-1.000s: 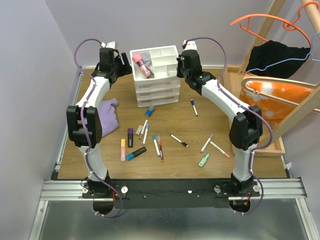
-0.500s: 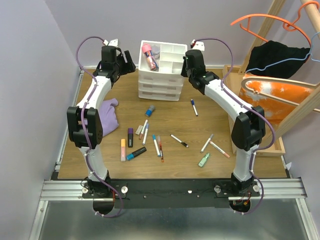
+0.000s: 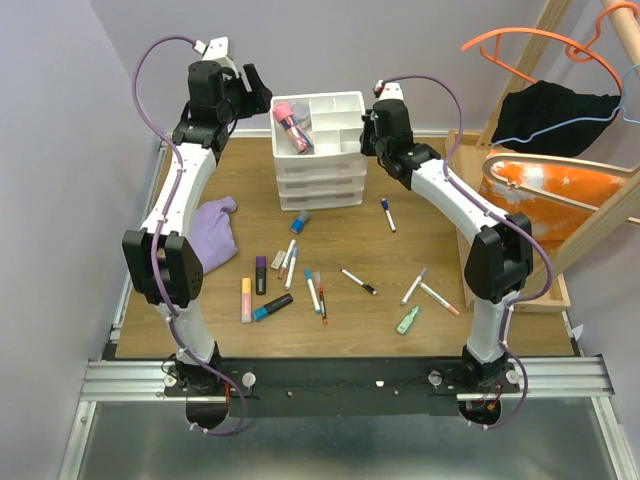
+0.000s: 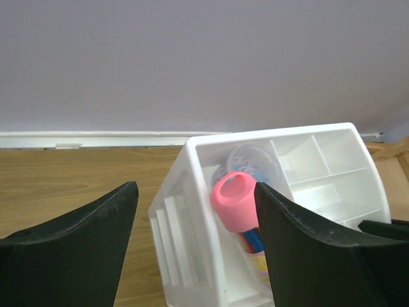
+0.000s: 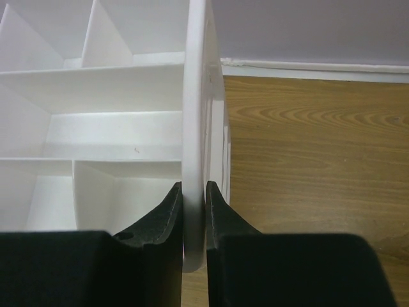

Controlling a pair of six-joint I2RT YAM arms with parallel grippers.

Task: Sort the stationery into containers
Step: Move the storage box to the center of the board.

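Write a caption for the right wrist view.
Right hand clamped on the outer wall of the white desk organiser, above the wooden table.

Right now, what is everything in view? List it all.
table: one, brown wood, under everything
organiser: one, white, far centre of table
pink-capped item: one, in organiser's left compartment
pens: about thirteen, mixed colours, loose on table in front of organiser
cloth: one, purple, left on table
wooden frame: one, right of table
orange panel: one, inside the frame
black fabric: one, hung on the frame
hanger: one, orange, above black fabric
left gripper: open, raised at organiser's left side
right gripper: shut on organiser's right wall
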